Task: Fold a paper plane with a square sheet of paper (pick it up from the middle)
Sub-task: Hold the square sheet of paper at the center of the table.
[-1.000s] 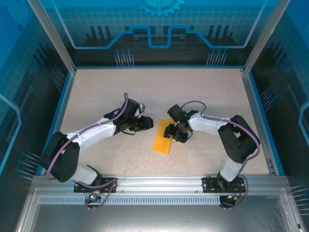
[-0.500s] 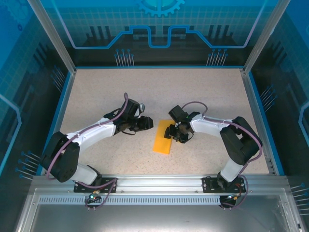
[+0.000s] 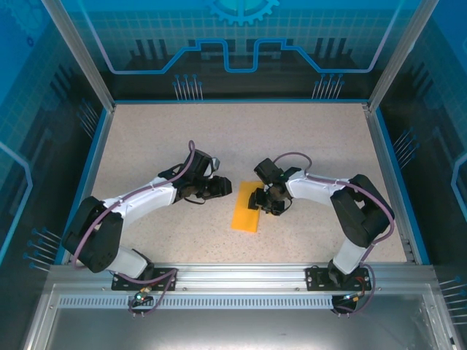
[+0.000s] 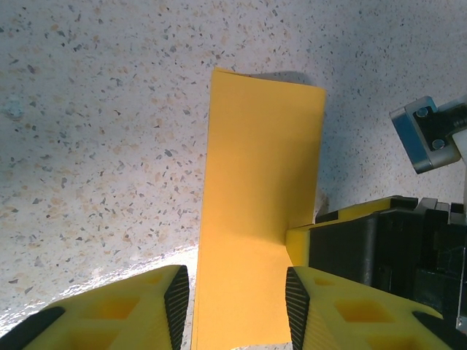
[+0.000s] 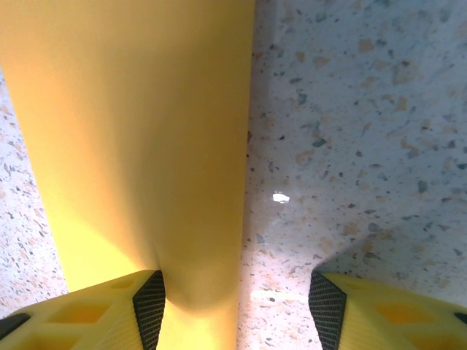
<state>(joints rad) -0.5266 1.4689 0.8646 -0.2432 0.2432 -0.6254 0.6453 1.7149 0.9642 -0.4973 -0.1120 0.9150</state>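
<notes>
**Folded orange strip lies near-to-far between two open claws**

The thin orange-yellow paper, folded to a narrow rectangle [image 3: 246, 208], lies flat at the middle of the speckled beige worktop [image 3: 146, 138]. Its long axis runs near to far, with the far end leaning slightly right. Both ends are square-cut, so it has no point.

The left claw [image 3: 225, 187] sits just left of the strip's far end. Its jaws are partly open and hold nothing. In the left wrist view the strip shows between its two yellow fingers [image 4: 175, 299].

The right claw [image 3: 258, 198] is over the strip's right long edge, its jaws spread and gripping nothing. One finger [image 5: 149, 306] rests on the paper's edge, where the sheet dips a little. The other finger [image 5: 327, 306] is over bare worktop to the side.

The strip's left long edge and near end are free. Wide bare worktop lies on the far side up to the blue rim [image 3: 233, 100]. A narrower band separates the near end from the metal rail [image 3: 233, 273].
</notes>
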